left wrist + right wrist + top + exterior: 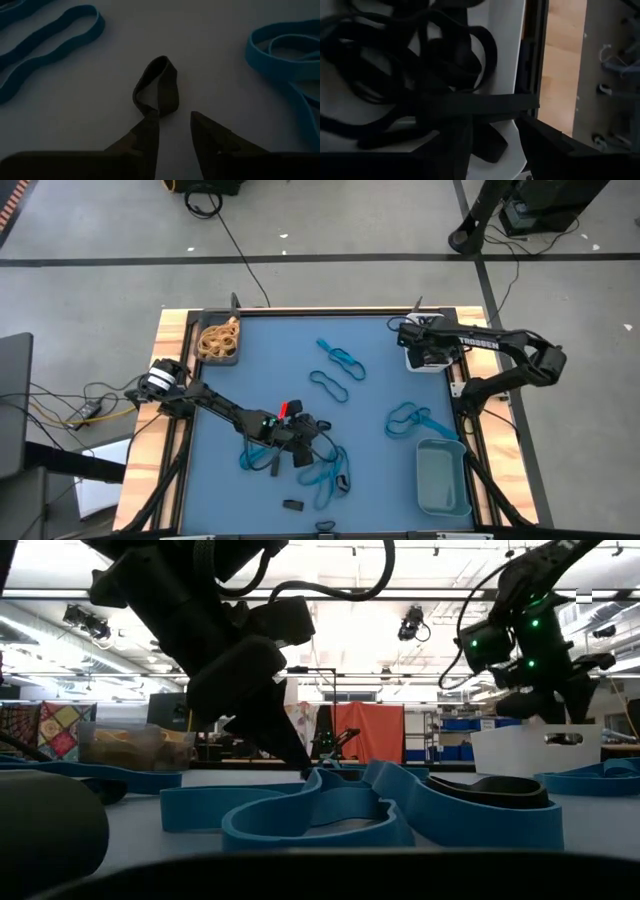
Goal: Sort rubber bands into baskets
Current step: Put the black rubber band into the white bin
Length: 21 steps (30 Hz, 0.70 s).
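Observation:
A black rubber band (pixel 157 85) lies as a bent loop on the blue mat. My left gripper (pixel 175 125) stands open just short of it, low over the mat near the table's middle (pixel 300 430). Blue rubber bands (pixel 325 475) lie around it. My right gripper (pixel 425 350) hangs open over the white basket (pixel 432 363) at the far right. Several black bands (pixel 395 65) lie heaped in that basket. Tan bands (pixel 218 338) fill the dark basket (pixel 203 358) at the far left. The grey-teal basket (pixel 443 480) stands at the near right. My left gripper touches the black band's near end (pixel 150 114) with the tip of one finger (pixel 147 132); nothing lies between the two fingers. The fingers slant down at the mat, and the band rests on the mat. My right gripper has a black strip (pixel 485 104) crossing just ahead of its fingers; whether it touches, I cannot tell.
More blue bands lie at the mat's middle (pixel 340 362) and right (pixel 410 420). Two small black pieces (pixel 293 505) lie near the front edge. A wooden frame (pixel 170 380) borders the mat. The mat is bare between the dark basket and the middle bands.

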Each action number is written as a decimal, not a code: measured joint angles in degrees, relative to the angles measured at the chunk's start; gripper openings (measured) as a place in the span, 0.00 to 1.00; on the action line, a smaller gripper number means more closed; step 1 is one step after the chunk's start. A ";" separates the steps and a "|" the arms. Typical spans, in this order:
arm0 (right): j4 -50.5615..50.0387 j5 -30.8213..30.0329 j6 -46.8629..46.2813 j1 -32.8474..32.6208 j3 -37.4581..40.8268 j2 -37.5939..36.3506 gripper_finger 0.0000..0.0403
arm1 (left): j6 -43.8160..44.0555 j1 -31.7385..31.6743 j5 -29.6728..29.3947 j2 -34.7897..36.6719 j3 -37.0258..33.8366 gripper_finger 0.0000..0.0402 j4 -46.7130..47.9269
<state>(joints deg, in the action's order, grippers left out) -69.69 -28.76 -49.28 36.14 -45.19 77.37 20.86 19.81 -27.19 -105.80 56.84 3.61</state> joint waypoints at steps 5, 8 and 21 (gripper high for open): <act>-0.01 1.56 1.00 2.32 0.00 3.18 0.46 | -3.31 -0.19 -0.71 0.00 0.00 0.29 0.10; 0.06 2.61 1.48 3.45 -0.19 4.32 0.47 | -5.75 -0.85 -0.71 0.00 0.00 0.29 0.16; 1.37 4.46 4.67 6.63 0.08 3.58 0.41 | -10.31 -7.47 -0.89 0.02 0.00 0.29 2.42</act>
<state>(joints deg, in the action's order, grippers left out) -68.32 -24.30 -44.61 42.77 -45.11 80.95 10.55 12.34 -28.08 -105.78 56.84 6.02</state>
